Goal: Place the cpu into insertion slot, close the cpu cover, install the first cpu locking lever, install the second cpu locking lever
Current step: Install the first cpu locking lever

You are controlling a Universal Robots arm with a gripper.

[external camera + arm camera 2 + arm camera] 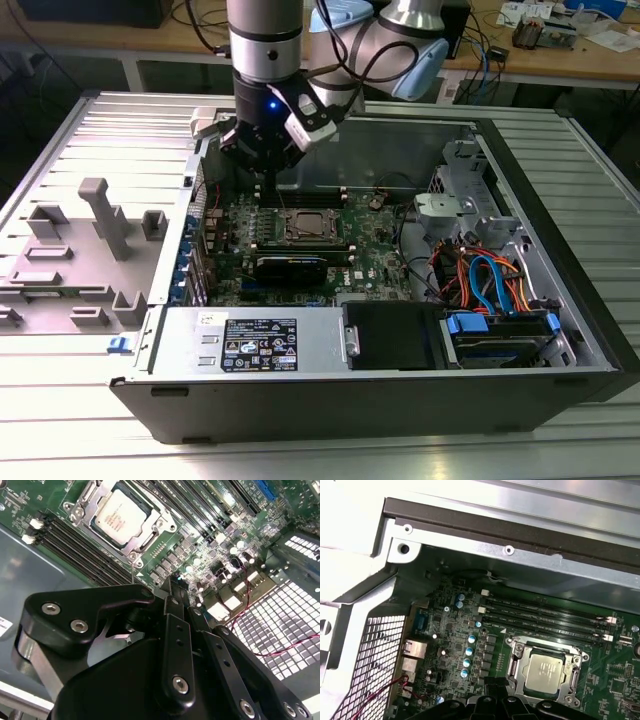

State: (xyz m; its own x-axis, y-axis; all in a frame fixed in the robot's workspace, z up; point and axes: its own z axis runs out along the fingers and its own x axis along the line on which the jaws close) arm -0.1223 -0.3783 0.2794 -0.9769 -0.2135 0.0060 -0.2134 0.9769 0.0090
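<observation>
Cpu (120,516) under the closed cpu cover (159,526); claw (176,582) near it above the motherboard (455,645), fully closed, empty.

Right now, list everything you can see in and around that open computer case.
computer case: one, grey and black, lying open on the slatted metal table
motherboard: one, green, inside the case
cpu: one, silver-grey, within the cover's window
cpu cover: one, silver frame, around the cpu
memory slots: several, black, beside the cover
labelled metal box: one, silver, along the case's near wall
cables: several, orange, blue and red, at the exterior view's right
fixture: one, grey, on the table at the exterior view's left
robot arm: one, silver and black, above the case
gripper: one, black, over the motherboard near the cpu cover
</observation>
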